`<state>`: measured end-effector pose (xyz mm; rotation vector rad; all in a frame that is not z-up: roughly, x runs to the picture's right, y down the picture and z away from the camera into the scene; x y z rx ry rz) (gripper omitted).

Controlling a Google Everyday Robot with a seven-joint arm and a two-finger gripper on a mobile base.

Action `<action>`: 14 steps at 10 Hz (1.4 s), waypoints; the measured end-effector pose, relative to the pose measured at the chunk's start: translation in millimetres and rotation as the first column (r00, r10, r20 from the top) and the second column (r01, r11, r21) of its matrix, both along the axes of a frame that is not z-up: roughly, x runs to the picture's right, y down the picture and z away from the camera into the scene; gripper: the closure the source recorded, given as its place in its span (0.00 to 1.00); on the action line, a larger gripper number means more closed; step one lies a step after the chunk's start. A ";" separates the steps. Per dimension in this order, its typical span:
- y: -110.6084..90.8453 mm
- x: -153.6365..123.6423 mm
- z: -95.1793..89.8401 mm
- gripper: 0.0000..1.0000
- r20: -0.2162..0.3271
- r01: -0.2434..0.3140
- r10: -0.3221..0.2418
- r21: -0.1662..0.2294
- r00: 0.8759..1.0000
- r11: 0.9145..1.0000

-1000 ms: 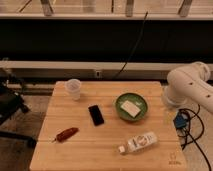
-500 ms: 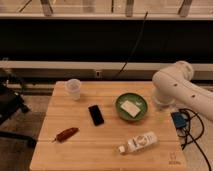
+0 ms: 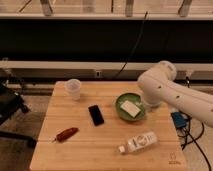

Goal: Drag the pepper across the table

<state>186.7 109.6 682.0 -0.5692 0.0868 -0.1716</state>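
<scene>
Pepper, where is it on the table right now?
In the camera view the pepper lies near the front left corner of the table, down-left of the phone. The hand is out of sight; only the arm shows, at the right.

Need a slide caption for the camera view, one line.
Arm over the table's right edge beside the green bowl, pincer out of view; pepper lies untouched near the front-left corner.
</scene>
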 end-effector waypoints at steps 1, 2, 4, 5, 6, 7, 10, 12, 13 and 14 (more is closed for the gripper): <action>-0.8 -13.4 0.3 0.20 0.006 0.023 -0.023 0.001 1.000 1.000; -0.4 -24.0 0.2 0.20 0.012 0.054 -0.054 -0.001 0.998 0.999; -0.8 -44.3 -0.7 0.20 0.030 0.104 -0.104 0.002 0.994 0.995; -0.7 -56.9 -0.6 0.20 0.037 0.127 -0.127 0.004 0.991 0.992; -1.6 -69.7 1.0 0.20 0.048 0.145 -0.145 0.009 0.988 0.989; -1.9 -88.9 3.2 0.20 0.067 0.184 -0.185 0.014 0.981 0.983; 0.9 -117.1 5.4 0.20 0.100 0.264 -0.265 0.025 0.959 0.964; 4.3 -136.7 8.2 0.20 0.111 0.292 -0.293 0.029 0.950 0.956; 6.3 -152.7 10.5 0.20 0.123 0.316 -0.318 0.036 0.940 0.948; 11.4 -166.3 14.1 0.20 0.135 0.346 -0.349 0.040 0.927 0.937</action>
